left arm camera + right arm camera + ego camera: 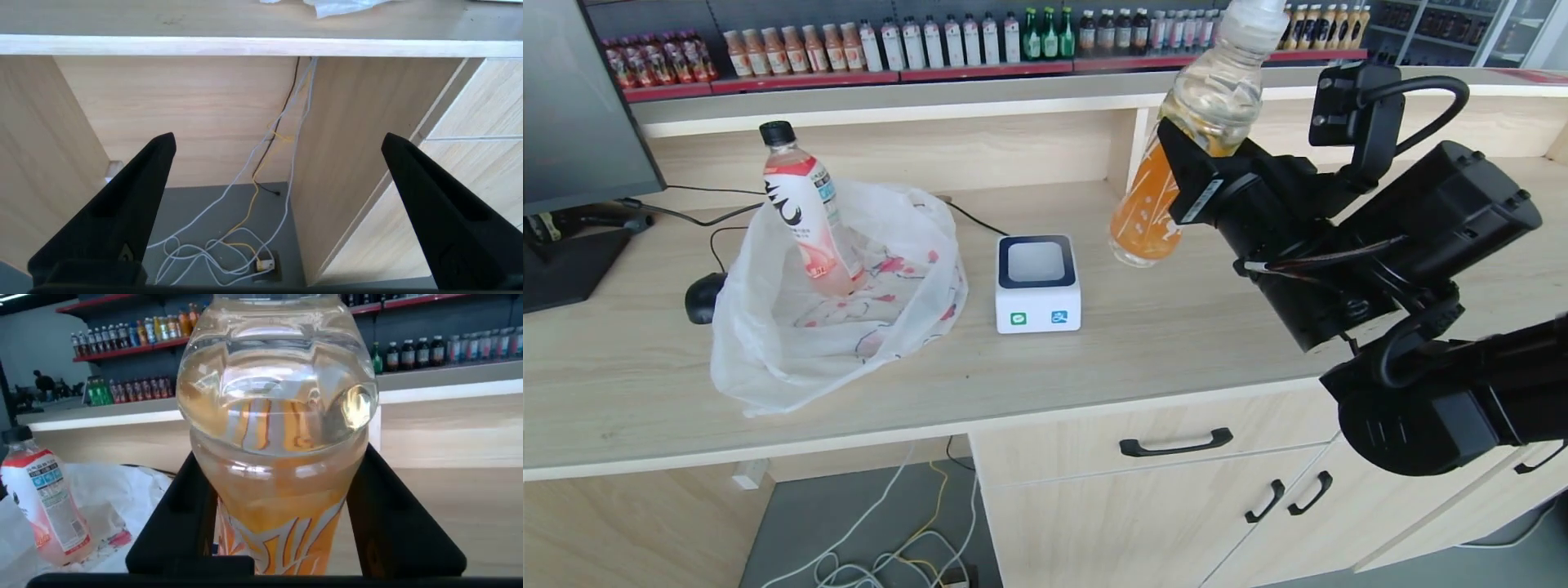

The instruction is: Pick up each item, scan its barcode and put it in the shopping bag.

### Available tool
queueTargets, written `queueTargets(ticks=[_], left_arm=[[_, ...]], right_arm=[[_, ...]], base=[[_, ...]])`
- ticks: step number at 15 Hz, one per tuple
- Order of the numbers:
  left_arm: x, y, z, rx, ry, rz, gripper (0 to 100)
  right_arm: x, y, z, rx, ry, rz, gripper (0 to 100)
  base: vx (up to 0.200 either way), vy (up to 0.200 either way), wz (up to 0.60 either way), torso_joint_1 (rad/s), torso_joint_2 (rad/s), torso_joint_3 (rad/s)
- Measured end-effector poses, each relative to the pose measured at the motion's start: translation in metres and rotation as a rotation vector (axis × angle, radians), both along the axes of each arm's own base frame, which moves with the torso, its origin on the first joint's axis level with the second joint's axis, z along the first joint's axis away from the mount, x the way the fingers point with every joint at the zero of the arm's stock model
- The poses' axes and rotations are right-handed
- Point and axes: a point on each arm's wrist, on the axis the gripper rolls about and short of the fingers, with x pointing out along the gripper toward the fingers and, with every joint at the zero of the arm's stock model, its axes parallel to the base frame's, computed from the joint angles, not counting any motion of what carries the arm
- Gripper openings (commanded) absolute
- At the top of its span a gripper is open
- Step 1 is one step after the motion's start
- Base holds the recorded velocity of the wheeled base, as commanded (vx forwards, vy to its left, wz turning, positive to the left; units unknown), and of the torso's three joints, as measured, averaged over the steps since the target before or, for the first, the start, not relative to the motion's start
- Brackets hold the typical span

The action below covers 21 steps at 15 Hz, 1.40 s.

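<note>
Head view: R end effector clenched on orange drink bottle, held tilted, cap up, above desk, just right of scanner.
R wrist view: black fingers flank the bottle at its orange label; upper part clear.
L wrist view: L end effector released, fingers wide apart, above and out past desk edge, facing cables on floor.
Count: 2 bottles, 1 shopping bag, 1 scanner.
Pink drink bottle, black cap, leans inside white shopping bag, left of scanner.
Scanner front: 2 small stickers, green + blue. Bottle label print unreadable.
</note>
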Motion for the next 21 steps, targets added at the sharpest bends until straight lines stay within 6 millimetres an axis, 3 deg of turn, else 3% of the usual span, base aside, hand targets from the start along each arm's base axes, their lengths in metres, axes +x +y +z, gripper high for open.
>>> queueTargets(ticks=[3, 14, 21], left_arm=[[0.000, 0.000, 0.000, 0.000, 0.000, 0.000, 100], [0.000, 0.000, 0.000, 0.003, 0.000, -0.001, 100], [0.000, 0.000, 0.000, 0.003, 0.000, -0.001, 100]], right_arm=[[0.001, 0.000, 0.000, -0.003, 0.006, -0.003, 0], [0.004, 0.001, 0.019, 0.072, -0.031, 0.024, 0], [0.027, -0.004, 0.026, 0.276, 0.047, 0.078, 0]], base=[[0.000, 0.200, 0.00, -0.001, 0.00, 0.002], [0.000, 0.000, 0.00, 0.000, 0.00, 0.000], [0.000, 0.000, 0.00, 0.000, 0.00, 0.000]])
